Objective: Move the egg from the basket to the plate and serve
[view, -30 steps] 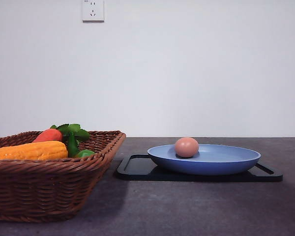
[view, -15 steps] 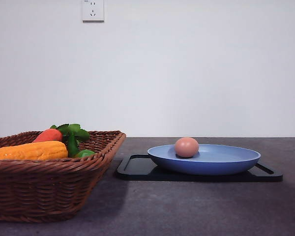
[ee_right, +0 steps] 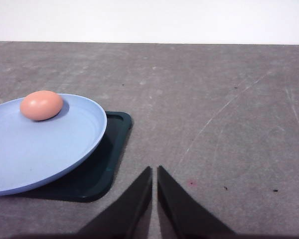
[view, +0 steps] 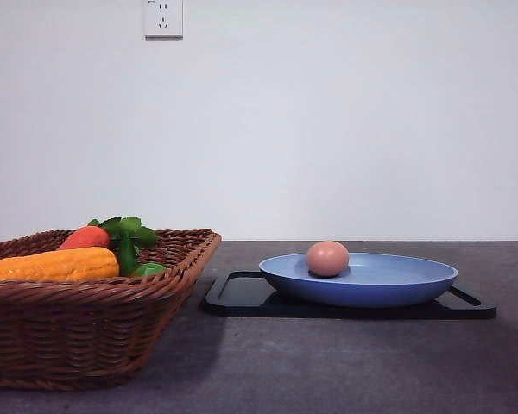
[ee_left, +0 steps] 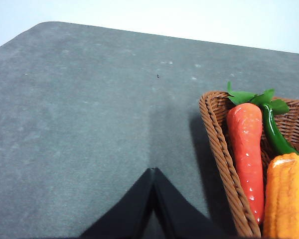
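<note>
The pinkish-brown egg [view: 328, 258] [ee_right: 41, 105] lies on the light blue plate [view: 388, 280] [ee_right: 35, 149], toward its left side in the front view. The plate rests on a flat black tray [view: 242, 293] [ee_right: 107, 154]. At the left stands the brown wicker basket [view: 78, 323] [ee_left: 222, 149]. My left gripper [ee_left: 153, 172] is shut and holds nothing; it hangs over bare table just beside the basket's rim. My right gripper [ee_right: 155, 171] is shut too, with nothing in it, over the table beside the tray's corner.
Inside the basket lie a red-orange carrot [view: 85, 237] [ee_left: 246, 149] with green leaves, an orange corn cob [view: 56, 264] [ee_left: 289, 196] and a green pepper [view: 147, 269]. The dark grey table [view: 345, 362] runs back to a white wall bearing a socket [view: 163, 18].
</note>
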Controlling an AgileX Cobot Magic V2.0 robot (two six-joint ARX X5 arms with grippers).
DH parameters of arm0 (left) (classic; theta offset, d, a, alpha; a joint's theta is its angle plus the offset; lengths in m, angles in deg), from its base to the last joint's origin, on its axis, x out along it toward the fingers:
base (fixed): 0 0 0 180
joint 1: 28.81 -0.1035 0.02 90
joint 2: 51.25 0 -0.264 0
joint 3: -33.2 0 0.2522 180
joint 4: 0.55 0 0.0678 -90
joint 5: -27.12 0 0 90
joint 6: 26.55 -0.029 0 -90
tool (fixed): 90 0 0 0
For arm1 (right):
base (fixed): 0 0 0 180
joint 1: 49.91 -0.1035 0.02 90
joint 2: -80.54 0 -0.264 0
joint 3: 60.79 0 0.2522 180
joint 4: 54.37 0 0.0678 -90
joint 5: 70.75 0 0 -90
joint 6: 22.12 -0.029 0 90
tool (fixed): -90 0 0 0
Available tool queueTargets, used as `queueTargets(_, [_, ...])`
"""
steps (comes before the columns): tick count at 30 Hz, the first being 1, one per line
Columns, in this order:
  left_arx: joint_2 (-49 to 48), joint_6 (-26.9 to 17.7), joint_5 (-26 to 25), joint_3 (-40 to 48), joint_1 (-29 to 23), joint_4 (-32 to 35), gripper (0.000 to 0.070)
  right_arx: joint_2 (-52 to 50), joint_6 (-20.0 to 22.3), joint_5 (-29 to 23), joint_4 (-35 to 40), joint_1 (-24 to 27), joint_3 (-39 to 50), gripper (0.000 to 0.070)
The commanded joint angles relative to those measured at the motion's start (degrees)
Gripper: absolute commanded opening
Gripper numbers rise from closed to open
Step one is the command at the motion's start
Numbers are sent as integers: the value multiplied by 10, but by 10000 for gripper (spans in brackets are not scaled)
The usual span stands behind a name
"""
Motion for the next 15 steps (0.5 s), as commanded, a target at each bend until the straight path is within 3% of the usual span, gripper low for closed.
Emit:
queueTargets(1, [-1, 3, 1, 14, 0, -8, 0, -1, -7, -2, 4, 1, 3, 0])
queueTargets(15, [-1, 3, 1, 14, 0, -8, 0, -1, -7, -2, 4, 1, 3, 0])
